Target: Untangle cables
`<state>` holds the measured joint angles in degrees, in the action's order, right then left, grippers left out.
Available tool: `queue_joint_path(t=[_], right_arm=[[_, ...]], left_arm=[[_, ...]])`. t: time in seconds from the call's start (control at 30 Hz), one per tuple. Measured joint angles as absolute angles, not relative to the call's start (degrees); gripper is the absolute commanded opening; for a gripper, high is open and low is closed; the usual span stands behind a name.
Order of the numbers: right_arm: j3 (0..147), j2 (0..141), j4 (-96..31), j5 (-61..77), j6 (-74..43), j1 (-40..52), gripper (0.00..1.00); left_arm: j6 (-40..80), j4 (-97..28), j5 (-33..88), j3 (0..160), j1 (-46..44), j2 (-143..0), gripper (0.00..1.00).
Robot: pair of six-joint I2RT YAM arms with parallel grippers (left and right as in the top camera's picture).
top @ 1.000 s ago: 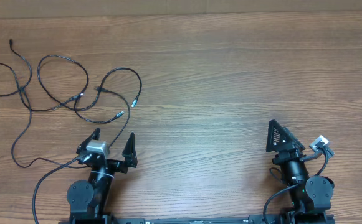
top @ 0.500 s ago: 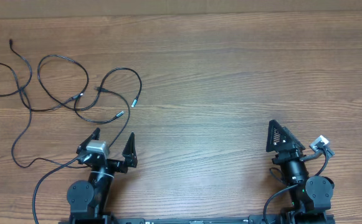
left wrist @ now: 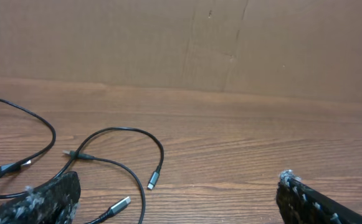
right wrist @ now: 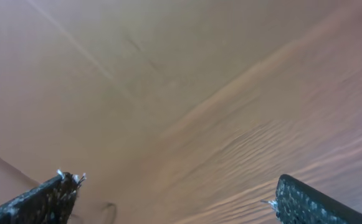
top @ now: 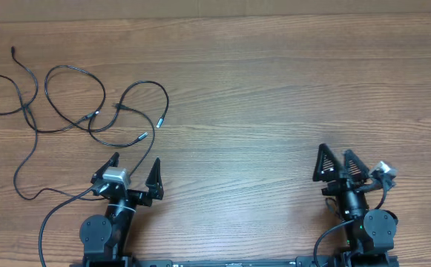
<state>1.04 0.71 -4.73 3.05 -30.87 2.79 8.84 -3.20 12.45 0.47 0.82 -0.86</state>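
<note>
- Thin black cables (top: 90,116) w/ small silvery plug tips lie loose on the brown wood-grain surface (top: 260,89), in its far-left part, ahead and left of the left arm.
- The tangle's long axis runs roughly left-right in the overhead view. Several loops cross each other near the middle of the bunch.
- One plug tip (top: 156,124) ends a curved loop at the tangle's right side and points toward the robot's edge of the surface.
- A second plug tip (top: 142,136) sits just beside it, closer to the left arm, pointing right and slightly away from the robot.
- A dark cable end (top: 12,50) at the far left points toward the far edge.
- One strand drops from the bunch toward the near edge on the left, then curls back toward the left arm; where it ends can't be made out.
- Left gripper (top: 135,160): jaws spread wide, nothing between them, short of the nearest plug tips, not touching any cable.
- Left wrist view: the cables (left wrist: 115,129) lie ahead-left of the left gripper (left wrist: 176,186), w/ a plain brown cardboard wall (left wrist: 168,43) behind.
- Right gripper (top: 335,150): jaws apart, empty, near the robot's edge on the right, well apart from the cables.
- Right wrist view is blurred; the right gripper (right wrist: 174,180) shows both fingers w/ only bare wood between them.
</note>
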Motion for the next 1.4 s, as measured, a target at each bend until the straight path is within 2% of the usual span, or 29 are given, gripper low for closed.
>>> queue_joint_path(t=[0.17, 0.37, 0.87, 1.4], right_arm=[[1.04, 0.71, -4.78, 3.60, -13.37, 3.27, 1.00], [1.04, 0.71, -4.86, 2.24, -3.60, 3.42, 1.00], [1.04, 0.73, -5.17, 1.56, 6.26, 3.42, 1.00], [1.04, 0.71, -5.15, 1.67, 6.68, 3.42, 1.00]], left_arm=[[8.84, -3.20, 12.47, 0.47, 0.82, -0.86, 1.00], [8.86, -3.20, 12.47, 0.47, 0.82, -0.86, 1.00], [8.84, -3.20, 12.45, 0.47, 0.82, -0.86, 1.00], [8.86, -3.20, 12.47, 0.47, 0.82, -0.86, 1.00]])
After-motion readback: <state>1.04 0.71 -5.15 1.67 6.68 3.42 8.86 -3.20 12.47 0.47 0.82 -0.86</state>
